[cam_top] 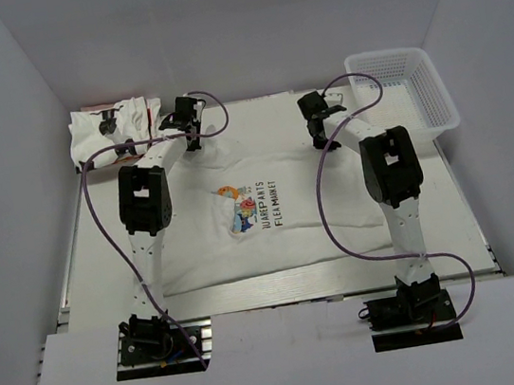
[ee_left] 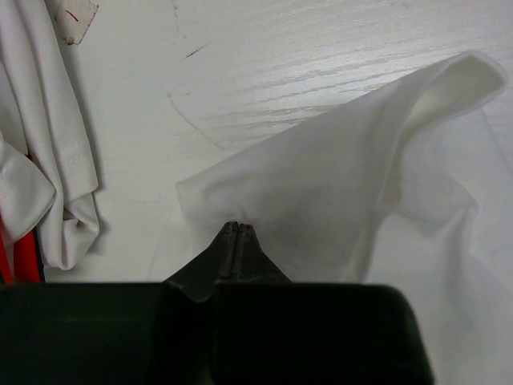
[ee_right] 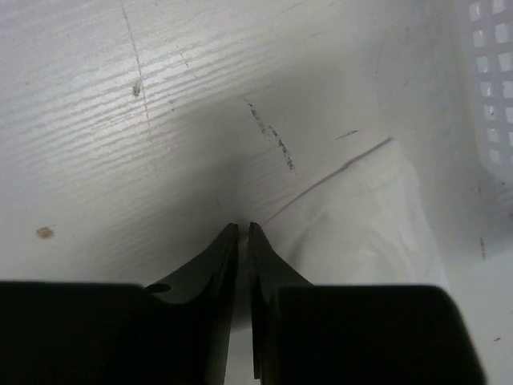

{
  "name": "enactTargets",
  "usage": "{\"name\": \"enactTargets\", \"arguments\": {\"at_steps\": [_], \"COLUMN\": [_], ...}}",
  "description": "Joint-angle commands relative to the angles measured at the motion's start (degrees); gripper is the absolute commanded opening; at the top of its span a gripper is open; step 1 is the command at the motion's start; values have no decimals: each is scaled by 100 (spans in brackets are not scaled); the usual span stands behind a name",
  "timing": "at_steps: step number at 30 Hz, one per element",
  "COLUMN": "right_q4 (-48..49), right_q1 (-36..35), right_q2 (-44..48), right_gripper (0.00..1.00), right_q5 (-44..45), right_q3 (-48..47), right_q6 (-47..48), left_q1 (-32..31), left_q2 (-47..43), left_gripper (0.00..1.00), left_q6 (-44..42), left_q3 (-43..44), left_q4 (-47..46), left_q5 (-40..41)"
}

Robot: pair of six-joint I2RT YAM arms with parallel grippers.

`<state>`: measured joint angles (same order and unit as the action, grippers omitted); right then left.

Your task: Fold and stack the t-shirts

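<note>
Two pincers work at the far edge of one shirt [cam_top: 246, 251], which lies spread on the table [cam_top: 104, 262] with its print up, between my arms. My left pincer [ee_left: 238, 227] is closed tight on one far corner and holds it a little above the table, so the cloth hangs in a loose fold (this is the grip I need to carry the edge over). My right pincer [ee_right: 243, 227] is low at the other far corner, near the basket [ee_right: 489, 80]. Its jaws are almost together, with only a thin slit. I cannot tell whether cloth is caught there, because the shirt edge lies flat just beside the tips. I judge this is the first fold: both corners should come toward me together, otherwise the shirt goes skew. The pile [cam_top: 109, 129] of other shirts lies rumpled in the far left corner, near my left pincer, apart from the spread shirt.
</note>
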<state>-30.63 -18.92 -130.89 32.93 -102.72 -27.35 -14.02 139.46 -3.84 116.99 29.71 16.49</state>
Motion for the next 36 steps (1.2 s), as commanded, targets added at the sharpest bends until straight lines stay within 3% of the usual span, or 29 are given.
{"name": "enactTargets", "arguments": {"at_steps": [1, 3, 8, 15, 22, 25, 27, 31, 33, 36], "right_q4": [57, 127, 435, 1112, 1375, 1219, 920, 760, 700, 708], "right_q1": [20, 28, 2, 11, 20, 37, 20, 37, 55, 108], "right_q2": [327, 476, 923, 1793, 2208, 1998, 1787, 1348, 1154, 820], "right_gripper": [14, 0, 0, 0, 0, 0, 4, 26, 44, 57], "right_q5": [91, 143, 109, -277, -384, -314, -243, -365, -480, -752], "right_q3": [111, 68, 252, 1077, 1667, 1484, 1195, 956, 816, 657], "right_q6": [125, 160, 397, 600, 617, 539, 521, 468, 442, 459], "left_q1": [5, 5, 5, 5, 5, 5, 5, 5, 5, 5], "left_q2": [-454, -821, -1683, -2387, -2582, -2687, -2774, -3003, -3056, -3109], "left_gripper": [0, 0, 0, 0, 0, 0, 0, 0, 0, 0], "left_q6": [93, 146, 278, 463, 638, 770, 770, 823, 876, 929], "left_q3": [-18, -290, -1159, -1573, -1978, -2118, -2320, -2548, -2628, -2760], "left_q4": [-132, -281, -590, -615, -748, -801, -975, -1125, -1196, -1266], "left_q5": [-49, -189, -559, -787, -884, -832, -832, -884, -884, -884]}}
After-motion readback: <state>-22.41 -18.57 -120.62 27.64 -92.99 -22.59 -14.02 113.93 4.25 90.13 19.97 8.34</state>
